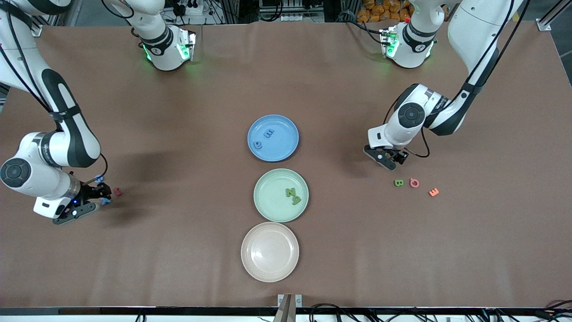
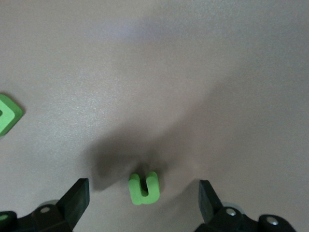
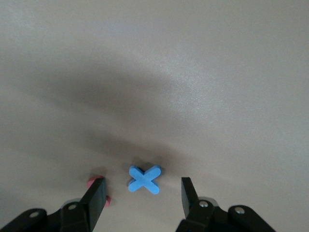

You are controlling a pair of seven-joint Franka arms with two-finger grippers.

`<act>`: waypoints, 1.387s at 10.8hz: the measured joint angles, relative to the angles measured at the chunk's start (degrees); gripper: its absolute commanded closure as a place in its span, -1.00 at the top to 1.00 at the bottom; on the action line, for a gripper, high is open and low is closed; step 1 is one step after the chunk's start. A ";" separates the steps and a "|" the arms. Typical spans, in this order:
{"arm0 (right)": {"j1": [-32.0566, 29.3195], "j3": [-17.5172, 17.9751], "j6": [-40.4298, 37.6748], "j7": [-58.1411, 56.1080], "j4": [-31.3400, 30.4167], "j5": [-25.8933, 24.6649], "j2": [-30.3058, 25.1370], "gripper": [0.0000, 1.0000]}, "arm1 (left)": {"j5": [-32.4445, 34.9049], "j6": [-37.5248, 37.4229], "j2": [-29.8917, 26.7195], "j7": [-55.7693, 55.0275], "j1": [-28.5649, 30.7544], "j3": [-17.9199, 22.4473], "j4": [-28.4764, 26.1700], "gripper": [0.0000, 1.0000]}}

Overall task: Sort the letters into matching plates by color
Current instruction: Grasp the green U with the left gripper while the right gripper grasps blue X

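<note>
letters – two green in mint plate | two blue in blue plate

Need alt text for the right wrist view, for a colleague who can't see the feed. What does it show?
The right tool hangs low over the brown table, its two dark fingers open on either side of a blue X-shaped letter that lies flat between them, untouched. A bit of a pink-red letter peeks out beside one finger; nothing else shows but the arm's shadow.

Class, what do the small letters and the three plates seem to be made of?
Letters, like the green U and blue X: probably foam, being chunky, matte, with cut edges. Blue plate, green plate and beige plate: likely matte plastic; faint sheen only.
</note>
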 measured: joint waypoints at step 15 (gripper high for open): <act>-1.37 -0.38 1.74 0.15 0.09 2.79 3.52 -0.16 | -0.04 0.45 -0.24 -10.79 -0.07 -2.88 3.66 -1.00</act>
